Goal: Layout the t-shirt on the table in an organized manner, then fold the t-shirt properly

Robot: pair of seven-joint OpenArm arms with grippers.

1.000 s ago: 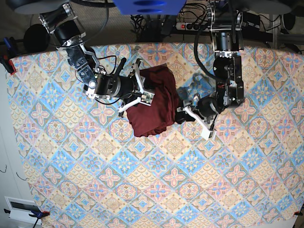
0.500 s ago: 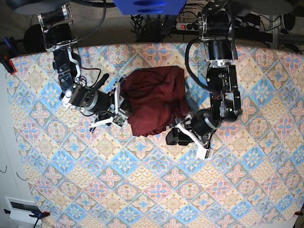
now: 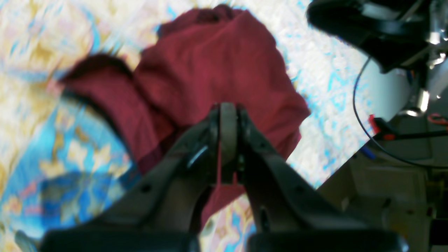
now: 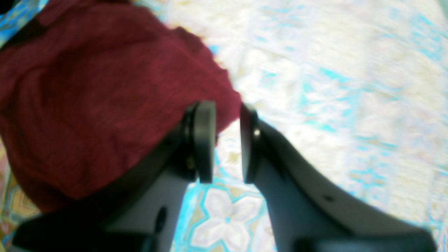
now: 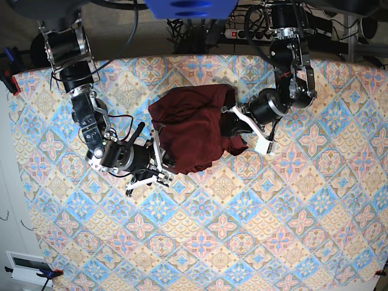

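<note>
Now the left pincer is shut and empty above the t-shirt, spreading has yet to start; right pincer stays slightly spread, holding nothing.

setting: robotics lab or test bench, not a home. two black robot arms are mounted at the far edge of a counter covered with a pastel diamond-tile cloth. behind that edge: a power strip with a red switch, loose black cables, dark equipment housings. red clamps pin the cloth at its corners. left wrist view shows more cabling past the counter edge.
</note>
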